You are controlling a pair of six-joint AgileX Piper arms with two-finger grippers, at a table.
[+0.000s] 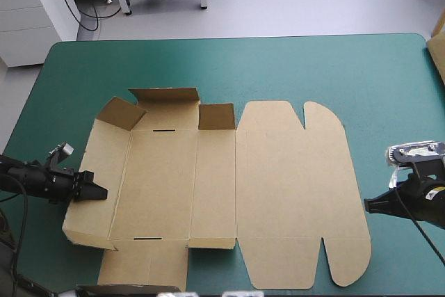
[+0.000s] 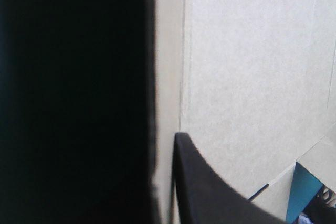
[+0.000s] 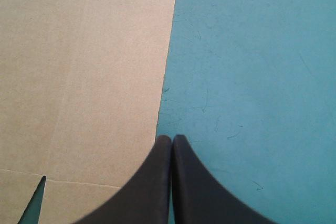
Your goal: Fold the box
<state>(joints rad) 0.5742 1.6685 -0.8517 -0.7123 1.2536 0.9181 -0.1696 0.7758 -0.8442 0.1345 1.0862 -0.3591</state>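
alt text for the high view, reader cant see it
A brown box lies on a teal-green table, walls partly raised on one half, lid flat on the other. The left end effector grips the outer raised wall; the right end effector, shut, is beside the lid's edge.

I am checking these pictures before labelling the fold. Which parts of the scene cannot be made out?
Left wrist view: a blurred black area fills half the picture and hides what lies beyond.
High view: how the left gripper meets the raised wall of the box is too small to tell.
Right wrist view: whether the right gripper touches the teal-green cover cannot be told.
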